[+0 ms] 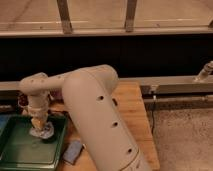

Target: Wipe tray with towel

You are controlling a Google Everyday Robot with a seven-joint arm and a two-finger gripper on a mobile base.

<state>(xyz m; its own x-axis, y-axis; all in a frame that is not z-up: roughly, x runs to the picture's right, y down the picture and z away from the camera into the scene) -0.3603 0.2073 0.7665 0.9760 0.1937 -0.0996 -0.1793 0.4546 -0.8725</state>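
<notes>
You're mid-wipe: the gripper (39, 123) sits on the towel (43, 133) in the tray's (20, 155) far corner, its jaws shut. Next, drag it across the remaining floor.

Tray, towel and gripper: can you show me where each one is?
tray (20, 150): camera view, on its bare green floor.
towel (47, 133): camera view, on its crumpled right part.
gripper (38, 123): camera view, at its tip, down on the towel inside the tray.
</notes>
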